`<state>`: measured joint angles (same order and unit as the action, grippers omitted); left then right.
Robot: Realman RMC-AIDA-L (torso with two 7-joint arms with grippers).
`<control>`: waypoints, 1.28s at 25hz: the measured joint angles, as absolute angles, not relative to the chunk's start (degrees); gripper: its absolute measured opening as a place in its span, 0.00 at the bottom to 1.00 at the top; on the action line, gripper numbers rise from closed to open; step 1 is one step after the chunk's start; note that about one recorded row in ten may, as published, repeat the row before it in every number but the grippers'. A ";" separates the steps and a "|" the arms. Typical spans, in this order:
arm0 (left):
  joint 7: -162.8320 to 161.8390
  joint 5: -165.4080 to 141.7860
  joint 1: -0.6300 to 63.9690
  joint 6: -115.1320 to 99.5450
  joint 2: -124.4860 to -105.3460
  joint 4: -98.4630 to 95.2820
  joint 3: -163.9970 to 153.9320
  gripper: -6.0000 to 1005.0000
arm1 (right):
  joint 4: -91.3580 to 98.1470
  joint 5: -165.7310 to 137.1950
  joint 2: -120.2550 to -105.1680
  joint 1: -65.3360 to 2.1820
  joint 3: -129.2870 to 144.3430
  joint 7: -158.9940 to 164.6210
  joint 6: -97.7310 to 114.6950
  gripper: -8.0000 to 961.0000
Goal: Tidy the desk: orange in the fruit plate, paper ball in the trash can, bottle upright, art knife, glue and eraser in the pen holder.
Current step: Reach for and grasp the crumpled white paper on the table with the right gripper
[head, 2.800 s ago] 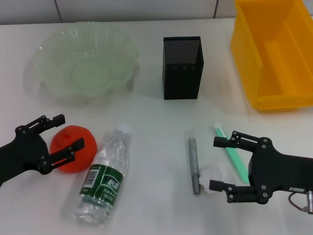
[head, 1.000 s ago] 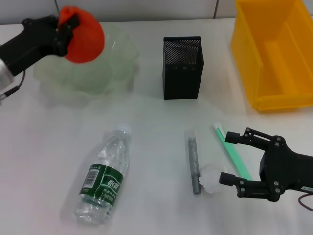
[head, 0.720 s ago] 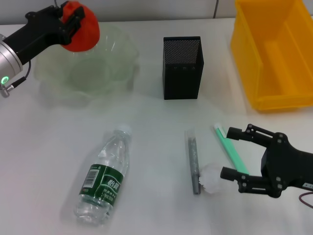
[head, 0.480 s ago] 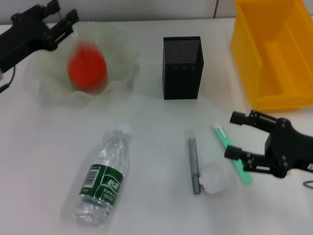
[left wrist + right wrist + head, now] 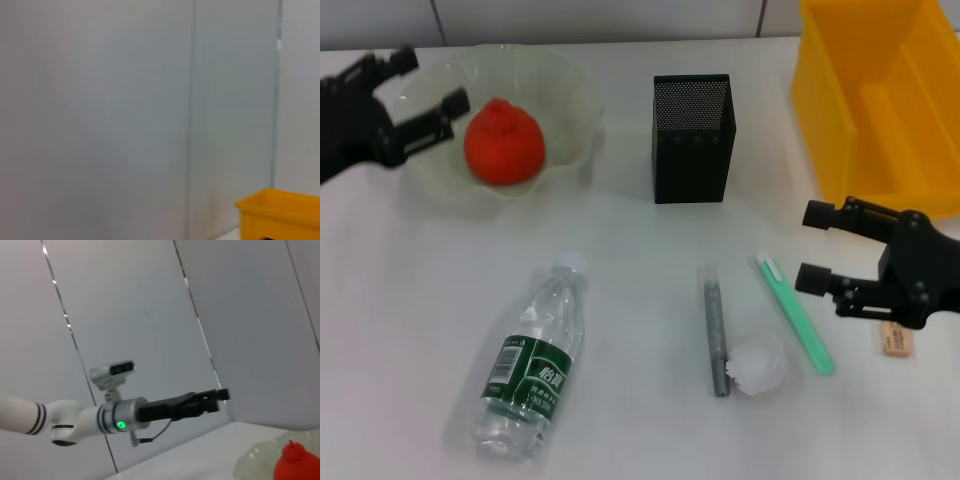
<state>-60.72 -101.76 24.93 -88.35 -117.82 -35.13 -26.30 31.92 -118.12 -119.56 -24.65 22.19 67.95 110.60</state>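
The orange (image 5: 504, 142) lies in the pale-green fruit plate (image 5: 575, 92), also seen from the right wrist view as orange (image 5: 295, 465) and plate (image 5: 255, 462). My left gripper (image 5: 432, 80) hovers open at the plate's left rim, holding nothing. The bottle (image 5: 532, 360) lies on its side at the front. A grey glue stick (image 5: 716, 330), the white paper ball (image 5: 758, 365) and a green art knife (image 5: 794, 312) lie together at centre right. My right gripper (image 5: 809, 247) stands open just right of the knife. The tan eraser (image 5: 894, 340) lies under that arm.
The black mesh pen holder (image 5: 692, 137) stands at the back centre. The yellow trash can (image 5: 880, 100) fills the back right; its corner (image 5: 280, 210) shows in the left wrist view before a grey wall. The left arm (image 5: 125, 415) crosses the right wrist view.
The left gripper carried the orange up over the plate, let it go there and drew back left. The right gripper backed away from the paper ball to the right, uncovering the eraser.
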 joint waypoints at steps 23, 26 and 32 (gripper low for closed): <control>-53.25 -101.39 21.63 -93.33 -118.68 -29.74 -33.70 0.84 | 91.22 -135.57 -119.62 -27.25 75.09 131.92 104.44 0.87; -53.17 -101.68 21.69 -93.32 -118.63 -29.45 -33.86 0.84 | 89.69 -136.48 -119.65 -27.41 78.45 133.38 102.13 0.87; -52.97 -102.19 21.23 -93.67 -118.27 -30.20 -40.98 0.84 | 83.68 -137.31 -119.60 -28.11 85.53 135.42 96.16 0.87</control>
<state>-52.96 -102.19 21.23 -93.67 -118.27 -30.20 -40.98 83.68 -137.31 -119.60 -28.11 85.53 135.42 96.16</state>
